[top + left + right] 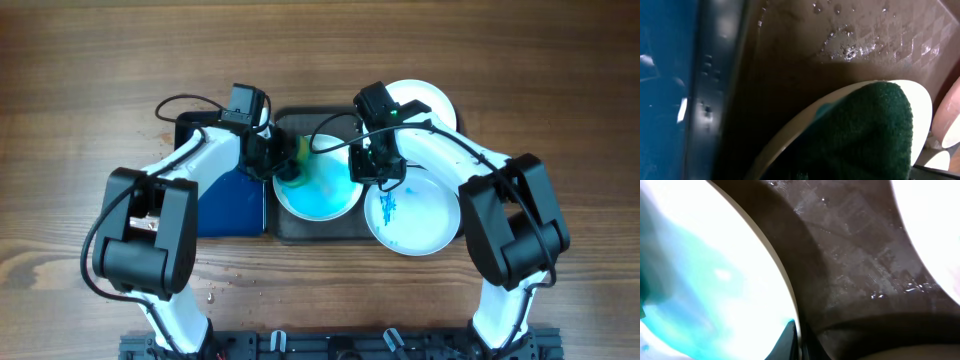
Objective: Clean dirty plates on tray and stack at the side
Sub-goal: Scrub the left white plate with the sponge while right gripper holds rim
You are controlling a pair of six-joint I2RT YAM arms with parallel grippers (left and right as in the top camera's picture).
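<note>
Both pairs of jaws are closed. Your left gripper (283,165) clamps the green sponge (860,135), which rests on the blue-washed plate (325,200) lying in the grey tray (300,228). Your right gripper (372,175) sits at that plate's right rim; whether it pinches the rim is unclear. A smeared plate (420,220) overlaps the tray's right edge, a third plate (430,100) lies by its far right corner, and a blue tray (230,205) sits just left.

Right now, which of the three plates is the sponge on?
The centre plate in the grey tray, flooded with turquoise wash; the left hand holds the green sponge on it. The right plate only has blue streaks, the far one looks clean.
</note>
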